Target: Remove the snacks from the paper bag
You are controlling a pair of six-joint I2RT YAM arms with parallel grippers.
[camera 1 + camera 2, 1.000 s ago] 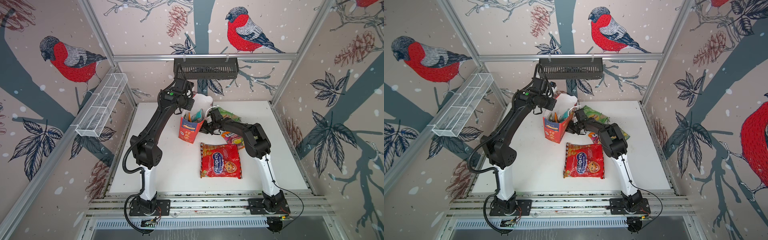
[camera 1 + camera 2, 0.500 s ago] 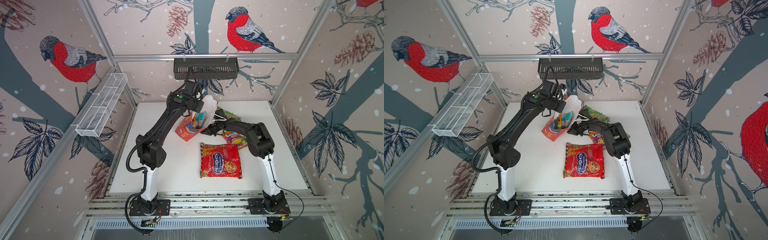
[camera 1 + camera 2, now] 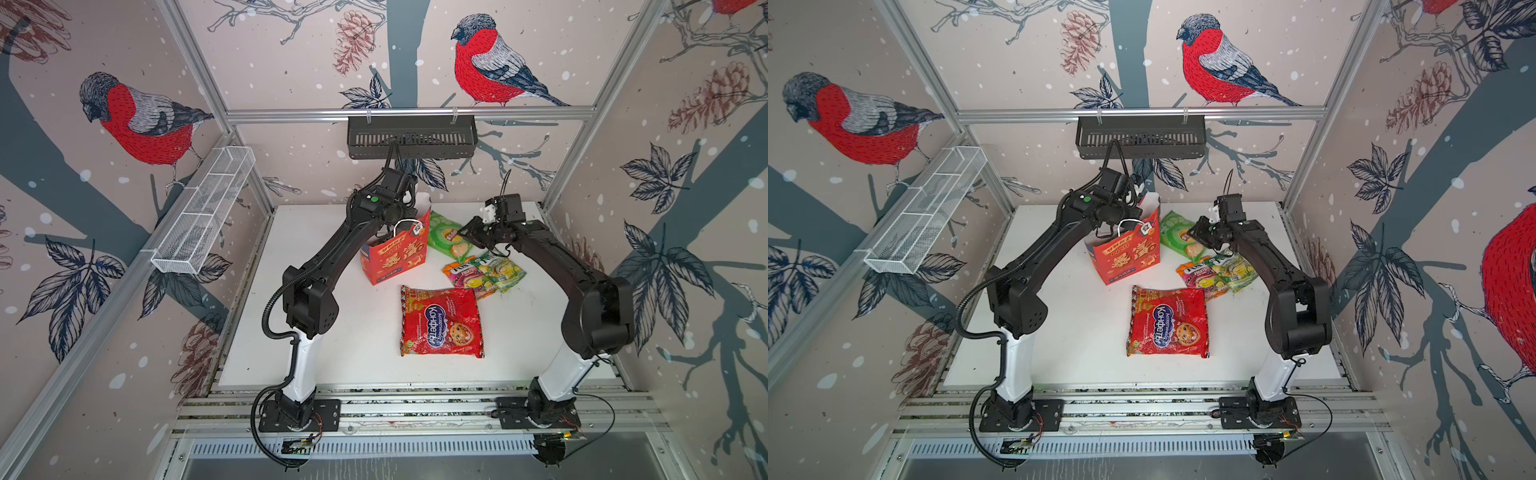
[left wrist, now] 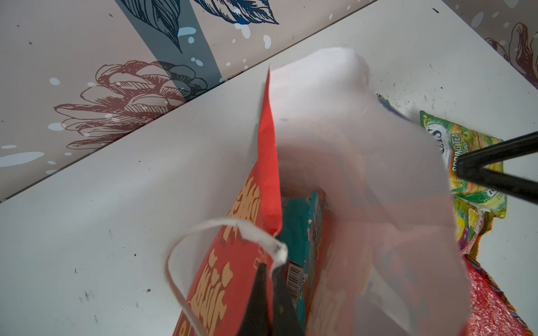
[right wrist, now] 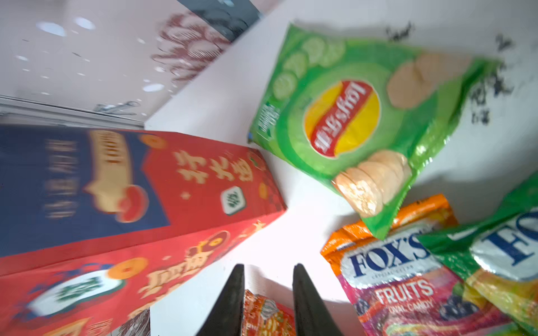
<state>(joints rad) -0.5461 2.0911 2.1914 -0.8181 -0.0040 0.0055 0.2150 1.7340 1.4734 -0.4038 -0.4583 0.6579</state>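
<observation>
Left end effector (image 4: 267, 279) is pinching the rim of the paper bag (image 3: 395, 257) right by its white handle (image 4: 221, 224). Its fingers are fully closed on the paper, so it's holding the bag standing with the mouth gaping open. Bag is sitting mid-bench (image 3: 332, 332), toward the back edge, and leaning a bit.

Peeking in from the left wrist, a teal packet (image 4: 297, 232) is standing on edge inside, tucked against the red wall, with its long side running down into the bag. It's not the last thing in there, but the bottom is murky so I can't make out the rest.

Right end effector (image 5: 266, 279) is hovering off the bag's right side, fingers partly apart, gripping nothing and touching nothing. It's hanging over the right side of the green chip bag, with this stuff already out:
- green chip bag (image 3: 446, 239), nearer the back edge
- candy packs (image 3: 498, 272), toward the right edge
- big red packet (image 3: 440, 322), flat in the middle, nearer the front edge

My read: from the right end effector, the teal packet is lying toward the left edge, over the rim and down inside. Left arm is closer but busy holding the bag, so the right one is the free arm. It'd need to be coming in from above, with its fingers lined up across the packet's thin side.
</observation>
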